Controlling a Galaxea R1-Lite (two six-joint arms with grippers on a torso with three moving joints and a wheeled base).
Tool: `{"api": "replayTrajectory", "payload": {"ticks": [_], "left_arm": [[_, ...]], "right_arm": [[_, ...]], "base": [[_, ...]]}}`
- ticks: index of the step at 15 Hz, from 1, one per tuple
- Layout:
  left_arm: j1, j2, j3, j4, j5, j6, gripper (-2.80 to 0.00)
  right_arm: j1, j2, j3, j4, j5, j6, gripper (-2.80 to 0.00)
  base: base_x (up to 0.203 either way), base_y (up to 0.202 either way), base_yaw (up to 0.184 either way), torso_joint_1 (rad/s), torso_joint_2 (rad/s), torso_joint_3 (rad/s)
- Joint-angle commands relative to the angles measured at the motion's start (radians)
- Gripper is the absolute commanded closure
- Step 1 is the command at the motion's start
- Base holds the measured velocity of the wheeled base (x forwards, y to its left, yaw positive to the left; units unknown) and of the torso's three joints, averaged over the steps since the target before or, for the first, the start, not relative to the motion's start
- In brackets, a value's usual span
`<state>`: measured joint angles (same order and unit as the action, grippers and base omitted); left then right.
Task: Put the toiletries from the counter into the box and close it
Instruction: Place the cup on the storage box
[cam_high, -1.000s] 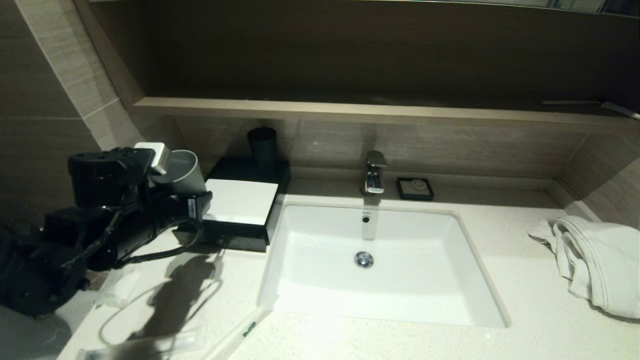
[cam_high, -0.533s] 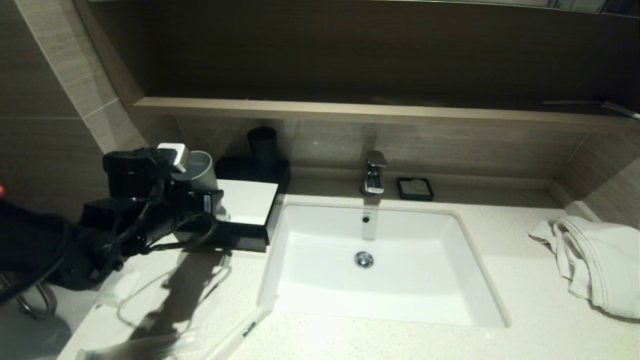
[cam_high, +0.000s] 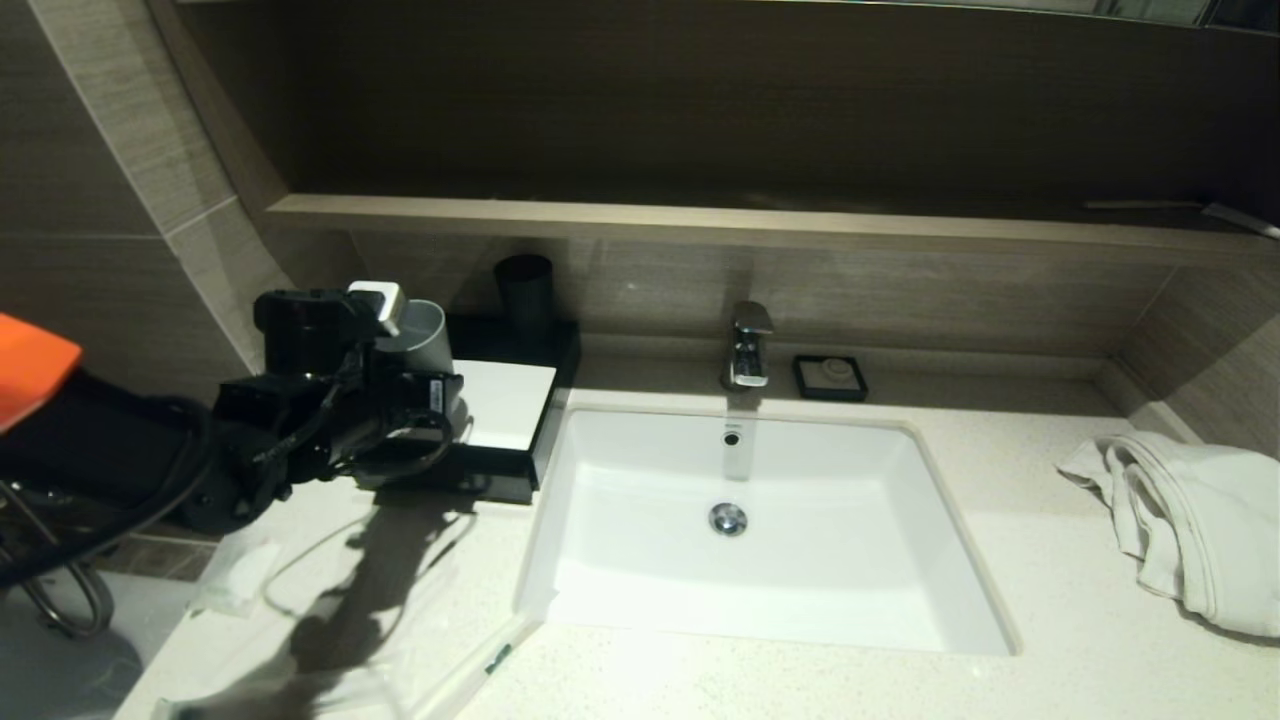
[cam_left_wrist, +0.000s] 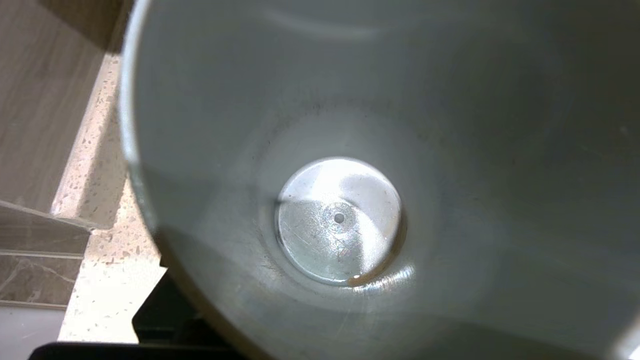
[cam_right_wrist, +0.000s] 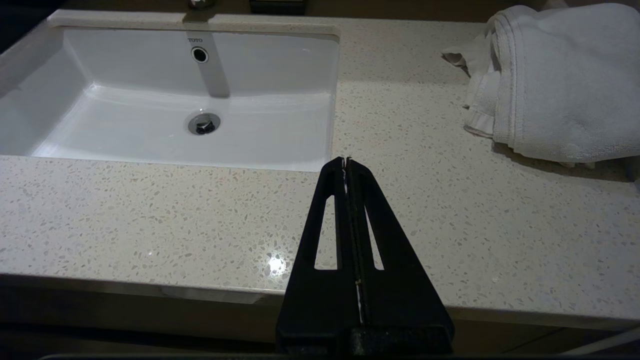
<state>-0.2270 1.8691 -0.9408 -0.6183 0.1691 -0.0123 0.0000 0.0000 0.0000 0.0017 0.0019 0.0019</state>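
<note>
The counter (cam_high: 760, 680), an off-white speckled worktop, fills the lower half of the head view, with the white basin (cam_high: 760, 560) set in at centre. A white towel (cam_high: 1190, 520) is seen at the right edge. The box (cam_high: 505, 420), black with a white top panel, stands left of centre, at the basin's upper left corner. Just left of it, a pale grey cup (cam_high: 425, 335) is gripped by the left gripper (cam_high: 420, 385). The right gripper (cam_right_wrist: 346, 162) is shown pressed closed at lower centre of the right wrist view, above bare counter. The toiletries lie at lower left: a clear squarish packet (cam_high: 240, 575) and a long sachet (cam_high: 480, 665).
</note>
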Motion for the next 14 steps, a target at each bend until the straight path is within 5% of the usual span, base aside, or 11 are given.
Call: {"api": "replayTrajectory", "payload": {"ticks": [1,14], "left_arm": [[0.001,0.026,-0.014,0.002,0.001,-0.001,0.00],[0.000,0.107,-0.161,0.047,0.001,-0.005,0.00]], "right_arm": [[0.000,0.000,0.000,0.000,0.000,0.000,0.00],[0.000,0.000,0.000,0.000,0.000,0.000,0.00]], "base": [[0.000,0.000,0.000,0.000,0.00,0.000],[0.000,0.000,0.000,0.000,0.00,0.000]]}}
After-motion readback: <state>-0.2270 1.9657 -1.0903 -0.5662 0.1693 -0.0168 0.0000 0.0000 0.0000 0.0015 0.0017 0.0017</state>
